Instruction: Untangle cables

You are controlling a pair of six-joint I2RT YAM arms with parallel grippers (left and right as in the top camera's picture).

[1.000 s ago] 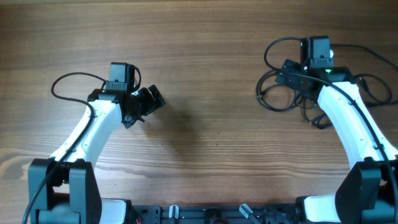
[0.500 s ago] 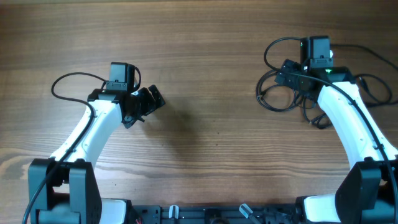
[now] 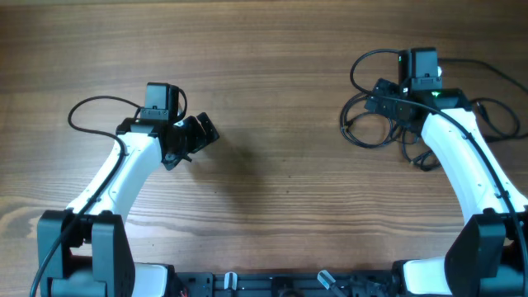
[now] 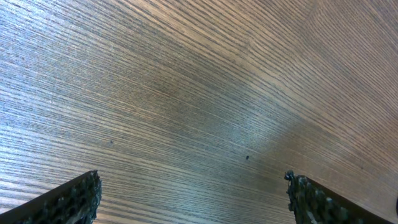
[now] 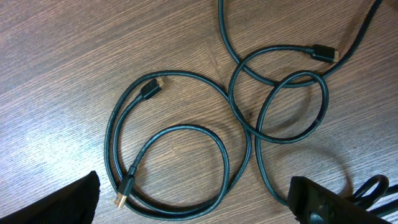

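The cables (image 5: 180,127) lie flat on the wooden table (image 3: 272,66). They are thin and dark and make loose loops. In the right wrist view, one cord makes a big round coil on the left. One small plug (image 5: 151,87) sits at the top of that coil. Another plug with a gold tip (image 5: 124,186) lies at the bottom left of it. More loops lie to the right of the coil and cross over each other near the middle of the picture. A third plug (image 5: 323,53) rests near the top right. The cords may be knotted where they cross, or they may only lie on top of each other. I cannot tell which.

From above, the cables are at the far right side of the table. They lie under the end of the right arm (image 3: 462,157) and spread out around it.

The right gripper (image 5: 194,186) hangs just over the loops. Its two fingers are spread wide apart, one at each bottom corner of the wrist picture. There is nothing between them, and they do not seem to touch any cord.

The left gripper (image 4: 193,186) is far from the cables, over the left part of the table. Its fingers are spread wide too and hold nothing. Only bare wood shows under it.

A thicker black wire (image 3: 82,111) bends in a loop beside the left arm (image 3: 124,177) and is fixed to it.
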